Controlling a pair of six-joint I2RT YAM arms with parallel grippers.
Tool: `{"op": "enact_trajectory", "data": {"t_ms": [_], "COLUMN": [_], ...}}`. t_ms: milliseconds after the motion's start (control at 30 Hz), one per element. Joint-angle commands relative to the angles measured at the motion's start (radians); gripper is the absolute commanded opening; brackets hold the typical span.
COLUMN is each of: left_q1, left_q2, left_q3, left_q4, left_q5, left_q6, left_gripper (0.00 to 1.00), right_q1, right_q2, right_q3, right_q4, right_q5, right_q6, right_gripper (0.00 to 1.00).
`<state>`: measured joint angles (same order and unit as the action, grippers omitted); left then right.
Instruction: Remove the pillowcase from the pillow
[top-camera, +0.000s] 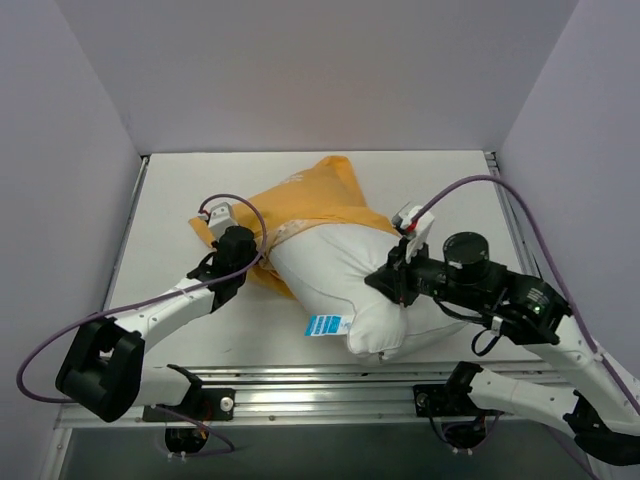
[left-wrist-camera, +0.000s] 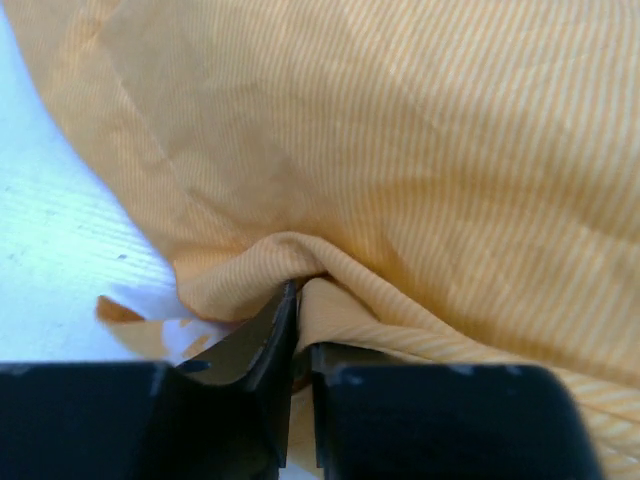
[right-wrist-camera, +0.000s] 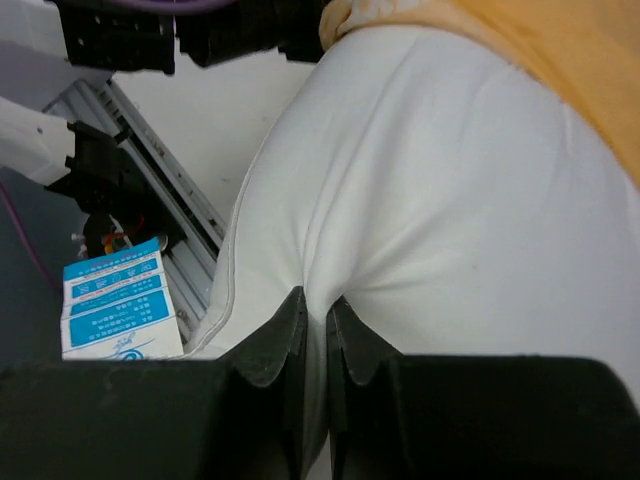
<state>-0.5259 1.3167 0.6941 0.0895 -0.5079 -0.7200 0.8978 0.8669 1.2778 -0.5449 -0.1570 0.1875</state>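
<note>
Pillowcase (top-camera: 310, 195) fabric is pinched in my left gripper (left-wrist-camera: 297, 298), jaws closed on a fold. My right gripper (right-wrist-camera: 315, 308) clamps a pleat of the pillow (top-camera: 345, 275), which lies half-uncovered mid desk (top-camera: 440, 190), bare end toward the near edge.

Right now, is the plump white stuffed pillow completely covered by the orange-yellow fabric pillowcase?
No, the top view shows most of the white pillow bare, sticking out of the orange-yellow pillowcase.

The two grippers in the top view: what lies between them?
The bare white pillow, with the bunched edge of the pillowcase beside the left gripper. The right gripper pinches the pillow itself. The top view shows it.
</note>
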Motion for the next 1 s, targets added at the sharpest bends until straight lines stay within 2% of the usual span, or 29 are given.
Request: {"op": "enact_trajectory", "data": {"t_ms": [0,67,100,133,167,233,267,367,433,567,633,667,767,800,900,967], "left_q1": [0.038,0.038,0.038,0.038,0.037,0.037,0.035,0.030,0.030,-0.003,-0.043,-0.092,-0.167,-0.181,-0.224,-0.241], "left_q2": [-0.017,-0.078,-0.105,-0.166,-0.200,-0.285,-0.309,-0.350,-0.324,-0.177,-0.055,-0.006,0.168,0.206,0.385,0.444], "left_q3": [0.002,-0.002,-0.007,-0.005,-0.001,0.034,0.057,0.169,0.234,0.457,0.548,0.643,0.781,0.867,1.025,1.091], "left_q4": [-0.065,-0.095,-0.150,-0.171,-0.198,-0.276,-0.308,-0.405,-0.444,-0.481,-0.514,-0.534,-0.617,-0.631,-0.701,-0.752], "left_q5": [-0.058,-0.038,-0.008,0.006,0.022,0.089,0.106,0.222,0.293,0.500,0.502,0.500,0.509,0.570,0.636,0.646], "left_q6": [-0.024,-0.025,-0.021,-0.003,0.011,0.081,0.106,0.229,0.316,0.470,0.589,0.629,0.772,0.798,0.895,0.922], "left_gripper": [0.20,0.27,0.36,0.41,0.48,0.66,0.69,0.80,0.84,0.89,0.90,0.91,0.91,0.91,0.91,0.91], "right_q1": [0.003,0.003,0.003,0.003,0.004,0.004,0.004,-0.002,-0.007,-0.043,-0.085,-0.101,-0.190,-0.219,-0.344,-0.434], "right_q2": [-0.014,0.030,0.052,0.107,0.131,0.191,0.202,0.211,0.210,0.184,0.155,0.146,0.118,0.109,0.074,0.067], "right_q3": [-0.150,-0.269,-0.299,-0.320,-0.337,-0.330,-0.322,-0.255,-0.181,-0.086,-0.069,-0.070,-0.089,-0.101,-0.150,-0.182], "right_q4": [0.213,0.297,0.322,0.341,0.358,0.362,0.358,0.311,0.264,0.156,0.140,0.125,0.102,0.100,0.096,0.083], "right_q5": [-0.186,-0.225,-0.251,-0.265,-0.280,-0.315,-0.320,-0.305,-0.251,0.046,0.138,0.221,0.263,0.263,0.231,0.202], "right_q6": [0.088,0.116,0.141,0.148,0.151,0.141,0.136,0.096,0.067,0.091,0.121,0.147,0.188,0.197,0.207,0.205], "right_gripper": [0.00,0.00,0.00,0.04,0.23,0.47,0.62,0.80,0.84,0.91,0.93,0.95,0.96,0.96,0.97,0.98]}}
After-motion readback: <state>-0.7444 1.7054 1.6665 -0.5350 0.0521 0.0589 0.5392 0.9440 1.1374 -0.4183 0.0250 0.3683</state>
